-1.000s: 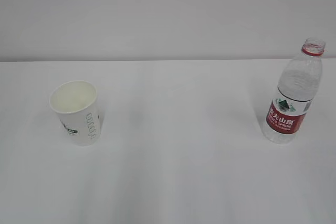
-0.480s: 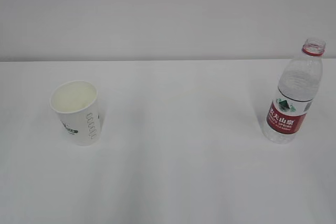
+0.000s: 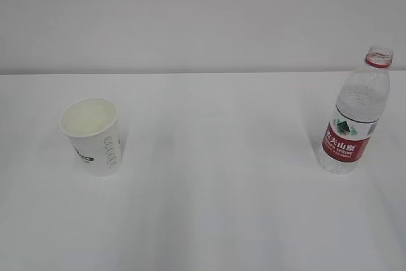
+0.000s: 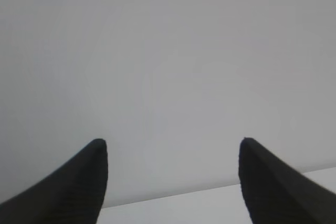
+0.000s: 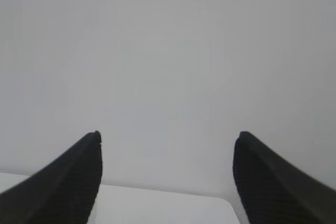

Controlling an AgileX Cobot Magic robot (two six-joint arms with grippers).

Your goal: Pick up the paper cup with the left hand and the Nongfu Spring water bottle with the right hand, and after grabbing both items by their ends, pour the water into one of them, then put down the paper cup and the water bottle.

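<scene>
one paper cup (image 3: 91,135) sits upright at about 9 o'clock on the white table (image 3: 216,214), mouth up, logo and lettering facing the camera; one nongfu spring water bottle (image 3: 353,113) stands upright at about 3 o'clock, uncapped, red label forward. they're well apart, cup on the left arm's side, bottle on the right arm's side, which i'd say is deliberate: each arm gets its own object with no crossing the middle. both upright so a side grasp near the base or top looks workable and nothing spills. bottle looks clear through, water level is hard to read; can't tell if the cup holds anything. left hand (image 4: 173,148) has its fingers spread wide, nothing between them, looking at blank wall with a table edge at 6 o'clock. right hand (image 5: 167,140) same: spread, empty, aimed at the wall. neither shows in the exterior view, so both are parked back from the objects. count: 1 cup, 1 bottle, 2 grippers, nothing else on the table. pick-up not yet started.
</scene>
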